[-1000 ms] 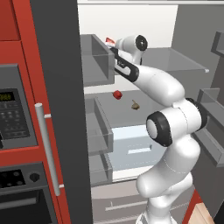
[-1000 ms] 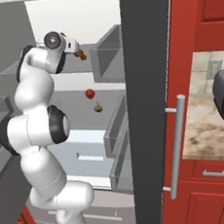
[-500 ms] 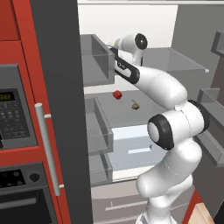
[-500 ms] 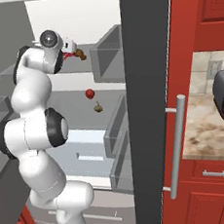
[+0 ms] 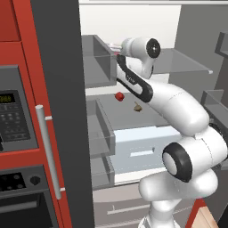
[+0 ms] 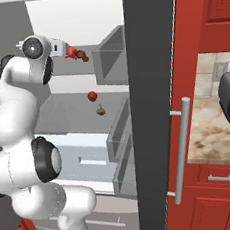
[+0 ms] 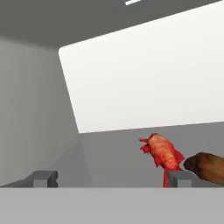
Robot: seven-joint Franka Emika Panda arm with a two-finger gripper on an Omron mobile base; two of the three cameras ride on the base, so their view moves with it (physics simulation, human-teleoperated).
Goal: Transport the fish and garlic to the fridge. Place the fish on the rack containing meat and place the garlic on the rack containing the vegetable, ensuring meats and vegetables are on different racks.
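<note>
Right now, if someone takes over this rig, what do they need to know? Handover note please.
Gripper: open, holding nothing, up at the upper shelf of the fridge.
Fish: lying on the upper shelf beside a brown piece, likely the meat. Its tail is close by one fingertip; contact can't be told.
Garlic: on the lower shelf, apart from a small round red item.
Done: both items appear placed, on different racks.
Left: back the arm out without nudging the fish.
</note>
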